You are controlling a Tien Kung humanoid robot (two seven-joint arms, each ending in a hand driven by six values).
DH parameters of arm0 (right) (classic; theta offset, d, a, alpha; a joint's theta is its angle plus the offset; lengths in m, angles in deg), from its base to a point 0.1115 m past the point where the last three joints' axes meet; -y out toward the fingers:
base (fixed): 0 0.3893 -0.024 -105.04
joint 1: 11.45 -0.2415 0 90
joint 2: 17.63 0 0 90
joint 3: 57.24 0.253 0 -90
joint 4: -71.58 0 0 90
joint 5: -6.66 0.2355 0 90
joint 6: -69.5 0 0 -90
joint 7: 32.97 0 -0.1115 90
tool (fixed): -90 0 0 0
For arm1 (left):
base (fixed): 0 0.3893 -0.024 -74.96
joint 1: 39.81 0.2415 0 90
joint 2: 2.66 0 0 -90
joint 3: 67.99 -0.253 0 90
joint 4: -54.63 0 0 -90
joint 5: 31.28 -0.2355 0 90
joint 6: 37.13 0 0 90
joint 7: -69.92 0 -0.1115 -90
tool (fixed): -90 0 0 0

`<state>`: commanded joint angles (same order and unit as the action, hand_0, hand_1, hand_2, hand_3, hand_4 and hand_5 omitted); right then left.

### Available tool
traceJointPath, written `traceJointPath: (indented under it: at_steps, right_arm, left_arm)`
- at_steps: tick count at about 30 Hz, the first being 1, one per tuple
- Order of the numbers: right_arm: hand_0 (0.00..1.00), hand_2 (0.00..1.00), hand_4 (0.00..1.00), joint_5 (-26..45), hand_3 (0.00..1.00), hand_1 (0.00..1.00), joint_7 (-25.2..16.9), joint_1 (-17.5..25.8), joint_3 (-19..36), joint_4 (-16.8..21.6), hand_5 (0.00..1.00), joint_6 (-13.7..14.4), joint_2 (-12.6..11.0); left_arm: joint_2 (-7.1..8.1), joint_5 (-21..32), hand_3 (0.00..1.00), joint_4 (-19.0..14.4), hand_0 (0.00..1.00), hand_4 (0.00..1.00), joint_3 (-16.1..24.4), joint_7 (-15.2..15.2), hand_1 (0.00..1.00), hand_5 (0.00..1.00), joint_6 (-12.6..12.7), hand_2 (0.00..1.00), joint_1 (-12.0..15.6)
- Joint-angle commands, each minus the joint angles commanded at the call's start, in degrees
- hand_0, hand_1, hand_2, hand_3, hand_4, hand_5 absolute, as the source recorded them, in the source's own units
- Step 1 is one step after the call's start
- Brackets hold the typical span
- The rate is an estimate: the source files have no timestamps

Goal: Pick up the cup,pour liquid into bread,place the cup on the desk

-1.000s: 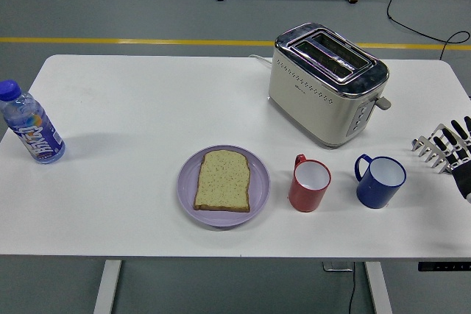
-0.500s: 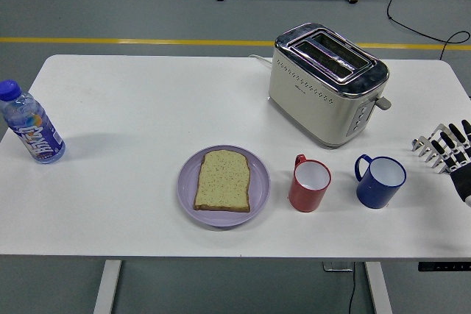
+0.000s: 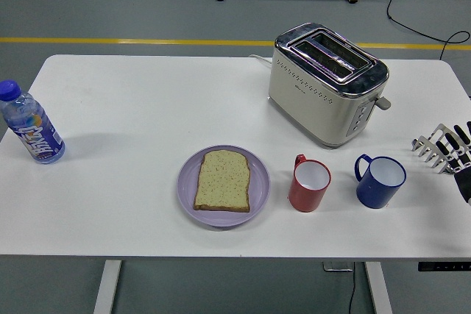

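R hand [image 3: 449, 151] edged slightly right, seemingly toward frame edge.

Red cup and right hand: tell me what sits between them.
In the head view, the blue cup and a white rack stand between the red cup and the right hand; otherwise only bare table.

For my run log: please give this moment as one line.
right hand: open, table's right edge | blue ceramic mug: untouched | toasted bread slice: on round purple plate

Bright even overhead light, sharp focus throughout, soft short shadows, faint glare on the toaster [image 3: 327, 82] chrome
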<state>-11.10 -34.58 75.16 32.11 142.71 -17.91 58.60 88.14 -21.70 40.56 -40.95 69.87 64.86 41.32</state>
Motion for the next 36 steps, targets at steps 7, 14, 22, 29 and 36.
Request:
traceJointPath:
  at_steps: [7, 14, 22, 29, 36]
  right_arm:
    - [0.651, 0.630, 0.686, 0.06, 0.605, 0.557, -0.07, -0.22, 0.32, -0.28, 0.212, 0.21, 0.07]
    - [0.650, 0.629, 0.685, 0.14, 0.603, 0.555, -0.17, -0.42, 0.61, -0.30, 0.208, 0.33, 0.08]
    - [0.649, 0.626, 0.685, 0.00, 0.603, 0.553, -0.21, -0.55, 0.88, -0.38, 0.205, 0.47, 0.26]
    - [0.649, 0.625, 0.683, 0.02, 0.602, 0.553, -0.18, -0.48, 0.93, -0.38, 0.203, 0.51, 0.27]
    - [0.649, 0.625, 0.681, 0.13, 0.602, 0.553, -0.23, -0.25, 0.82, -0.43, 0.197, 0.52, 0.17]
  left_arm:
    - [0.01, 0.05, 0.611, 0.01, 0.690, 0.396, -0.02, 0.00, 0.756, 0.998, -0.01, 0.773, -0.18]
    - [-0.02, -0.09, 0.611, 0.02, 0.690, 0.396, 0.11, 0.08, 0.756, 0.998, 0.00, 0.773, -0.31]
    - [-0.03, 0.01, 0.611, 0.03, 0.690, 0.396, 0.05, 0.07, 0.756, 0.998, -0.04, 0.773, -0.42]
    - [-0.08, -0.11, 0.611, 0.04, 0.690, 0.396, 0.19, 0.09, 0.756, 0.998, 0.02, 0.773, -0.37]
    - [-0.14, -0.56, 0.611, 0.03, 0.690, 0.396, 0.55, 0.24, 0.756, 0.998, 0.14, 0.773, -0.31]
